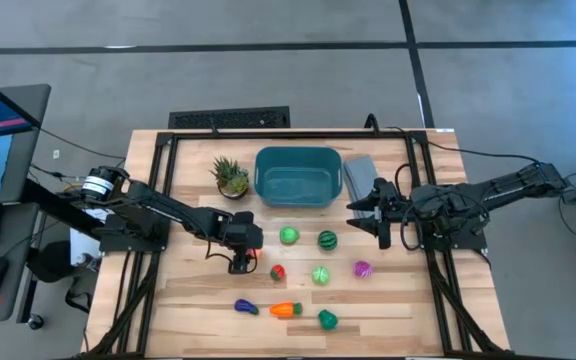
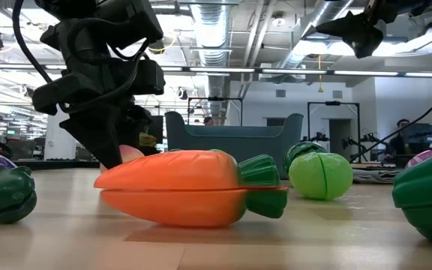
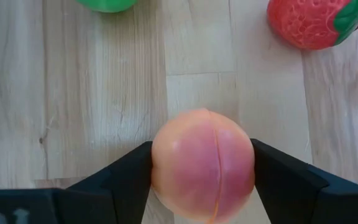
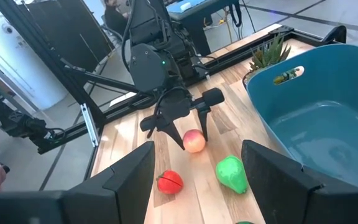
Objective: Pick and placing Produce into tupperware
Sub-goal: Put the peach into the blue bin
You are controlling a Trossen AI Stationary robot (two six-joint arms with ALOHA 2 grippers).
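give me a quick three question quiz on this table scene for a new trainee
1. True or false: the teal tub already holds produce.
2. Which piece sits between the left hand's fingers: A strawberry, B peach, C carrot?
3. Fill in: the right hand hovers open beside the ____.

Key: 1 false, the tub looks empty. 2 B, fingers against both its sides. 3 tub.

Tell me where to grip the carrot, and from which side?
Grip the carrot across the middle of its orange body, coming straight down from above. It lies flat on the table, long axis pointing from the eggplant toward the green piece, so set the fingers across its width. The leafy end looks narrower and likelier to slip.
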